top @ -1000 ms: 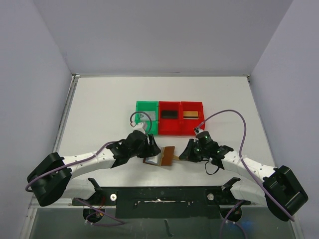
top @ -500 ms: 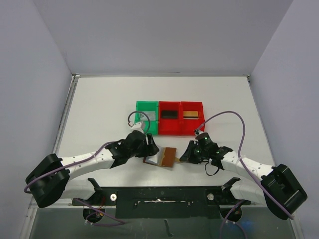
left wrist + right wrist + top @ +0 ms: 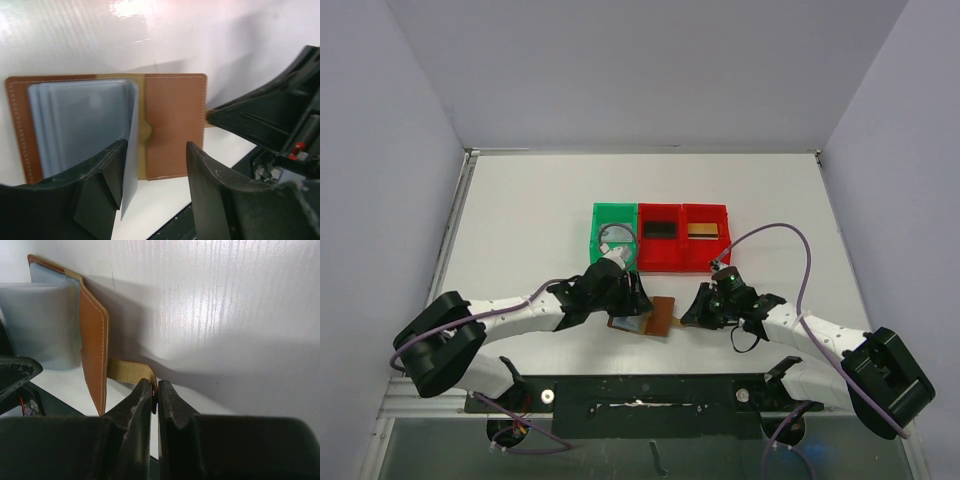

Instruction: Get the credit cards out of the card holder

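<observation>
The brown wallet [image 3: 647,317] lies open on the white tabletop [image 3: 540,220], the right claw [image 3: 155,390] clamped on its side tab [image 3: 131,371], the left claw [image 3: 155,162] standing apart around the free edge of a blue-grey sleeve [image 3: 85,125].

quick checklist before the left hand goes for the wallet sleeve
1. Right hand shut on the side tab: ok.
2. Wallet lying open, inside facing up: ok.
3. Left hand open, with the raised edge of the sleeve between its fingers: ok.
4. Left hand gripping that sleeve: not ok, fingers apart.
5. Card left inside the sleeves: cannot tell.
</observation>
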Available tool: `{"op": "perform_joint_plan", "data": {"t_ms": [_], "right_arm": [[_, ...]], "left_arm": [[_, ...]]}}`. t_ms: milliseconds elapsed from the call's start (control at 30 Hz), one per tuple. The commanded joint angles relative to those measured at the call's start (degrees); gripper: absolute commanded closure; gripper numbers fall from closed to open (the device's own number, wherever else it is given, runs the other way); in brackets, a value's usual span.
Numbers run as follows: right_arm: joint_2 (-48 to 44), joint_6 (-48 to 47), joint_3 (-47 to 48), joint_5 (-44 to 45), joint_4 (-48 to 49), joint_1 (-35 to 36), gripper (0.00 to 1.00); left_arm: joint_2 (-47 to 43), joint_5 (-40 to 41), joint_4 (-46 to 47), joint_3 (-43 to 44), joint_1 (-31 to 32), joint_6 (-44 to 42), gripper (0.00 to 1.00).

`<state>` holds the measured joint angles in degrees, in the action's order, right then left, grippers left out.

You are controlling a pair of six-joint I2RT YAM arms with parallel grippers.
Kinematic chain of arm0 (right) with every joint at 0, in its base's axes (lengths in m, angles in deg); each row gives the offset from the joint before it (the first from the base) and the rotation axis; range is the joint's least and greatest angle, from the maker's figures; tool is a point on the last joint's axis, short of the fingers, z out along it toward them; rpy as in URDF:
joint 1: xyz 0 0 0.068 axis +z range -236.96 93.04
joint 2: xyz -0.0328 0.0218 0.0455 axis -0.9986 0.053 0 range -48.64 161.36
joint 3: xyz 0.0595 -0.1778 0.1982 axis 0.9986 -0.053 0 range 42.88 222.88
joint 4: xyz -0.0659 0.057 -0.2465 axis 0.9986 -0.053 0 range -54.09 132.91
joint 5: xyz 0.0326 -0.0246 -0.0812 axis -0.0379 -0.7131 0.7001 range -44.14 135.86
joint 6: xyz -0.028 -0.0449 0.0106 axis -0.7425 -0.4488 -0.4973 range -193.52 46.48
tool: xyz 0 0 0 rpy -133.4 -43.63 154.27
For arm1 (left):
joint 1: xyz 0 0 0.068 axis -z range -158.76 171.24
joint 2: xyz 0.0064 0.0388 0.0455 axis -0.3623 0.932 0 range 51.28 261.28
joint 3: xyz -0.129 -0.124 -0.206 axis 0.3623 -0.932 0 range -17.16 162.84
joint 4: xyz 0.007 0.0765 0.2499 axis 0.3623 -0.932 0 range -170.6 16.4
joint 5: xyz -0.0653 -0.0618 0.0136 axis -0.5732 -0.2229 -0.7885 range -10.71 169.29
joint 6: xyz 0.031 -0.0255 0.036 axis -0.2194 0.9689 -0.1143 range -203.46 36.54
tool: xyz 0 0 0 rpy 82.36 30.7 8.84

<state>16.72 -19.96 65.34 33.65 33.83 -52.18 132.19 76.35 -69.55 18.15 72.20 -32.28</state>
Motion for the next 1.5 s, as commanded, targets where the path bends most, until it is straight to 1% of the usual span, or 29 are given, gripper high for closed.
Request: {"op": "perform_joint_plan", "data": {"t_ms": [0, 167, 267, 333, 433, 467, 500, 567, 600, 667, 733, 833, 900, 967, 1033, 1133, 1200, 1300, 1367, 1467], "right_arm": [[0.0, 0.4, 1.1, 1.0, 1.5, -0.5, 0.95], [-0.1, 0.7, 1.1, 1.0, 2.2, -0.5, 0.93], [-1.3, 1.2, 1.4, 2.0, 1.4, -0.5, 0.91], [-3.1, 1.6, 1.6, 3.7, 0.5, -0.5, 0.88], [-5.9, 1.4, 2.7, 6.4, -2.4, -0.7, 0.80], [-6.7, 1.1, 3.7, 7.5, -4.0, -0.7, 0.71], [-7.4, 0.5, 4.9, 8.6, -5.5, -0.7, 0.66], [-8.6, -0.3, 7.2, 9.6, -8.0, -0.8, 0.60], [-9.0, -0.5, 8.2, 9.7, -8.5, -0.8, 0.59], [-9.2, -1.0, 10.0, 9.1, -8.6, -0.7, 0.58], [-8.6, -1.1, 11.0, 7.5, -6.9, -0.6, 0.61], [-5.4, -0.6, 11.8, 3.3, -2.2, -0.3, 0.71], [-0.8, -0.2, 12.5, 1.7, 0.9, 0.7, 0.76], [3.0, 0.1, 15.0, 3.0, 0.9, 2.3, 0.81], [6.1, 0.3, 16.6, 6.0, 1.4, 4.2, 0.81], [12.0, 1.7, 17.5, 5.8, 3.2, 5.0, 0.85], [16.0, 1.9, 18.6, 7.0, 2.7, 6.4, 0.86], [20.4, 2.1, 20.8, 11.8, -2.0, 8.9, 0.85], [22.2, 2.2, 22.0, 14.1, -5.1, 9.8, 0.83], [22.8, 1.5, 22.5, 14.8, -5.3, 10.8, 0.78]], "left_arm": [[-0.3, -5.6, 7.9, 1.7, 0.3, -0.9, 0.52], [5.3, -14.1, 13.3, 2.1, 0.5, 0.5, 0.53], [7.6, -16.5, 17.2, 1.5, 0.9, 1.8, 0.55], [8.9, -18.7, 19.9, 1.3, 1.2, 2.8, 0.56], [10.9, -19.5, 20.6, 1.4, 1.9, 3.1, 0.62], [11.7, -19.1, 20.2, 1.5, 2.1, 3.2, 0.64], [12.1, -18.8, 20.0, 1.4, 2.3, 3.2, 0.65], [12.6, -18.0, 19.2, 1.4, 2.8, 2.9, 0.67], [12.6, -17.4, 18.6, 1.4, 2.9, 2.6, 0.67], [12.5, -16.2, 17.5, 1.6, 3.3, 2.2, 0.68], [12.5, -15.6, 16.6, 2.0, 3.5, 1.7, 0.68], [11.4, -14.3, 15.1, 2.1, 4.0, 0.9, 0.68], [10.5, -13.4, 14.4, 2.1, 4.1, 0.6, 0.68], [9.4, -12.4, 13.9, 2.1, 4.1, 0.4, 0.68], [8.1, -11.5, 12.9, 1.7, 4.2, 0.1, 0.68], [5.5, -10.1, 11.7, 0.7, 4.1, -0.1, 0.68], [3.5, -8.6, 9.9, 0.5, 4.1, -0.4, 0.68], [-1.7, -4.4, 5.7, -0.9, 4.2, -0.8, 0.68], [-6.1, -0.2, 2.1, -2.1, 3.9, -0.7, 0.66], [-12.4, 6.6, -4.0, -3.6, 2.8, 0.6, 0.63]]}}
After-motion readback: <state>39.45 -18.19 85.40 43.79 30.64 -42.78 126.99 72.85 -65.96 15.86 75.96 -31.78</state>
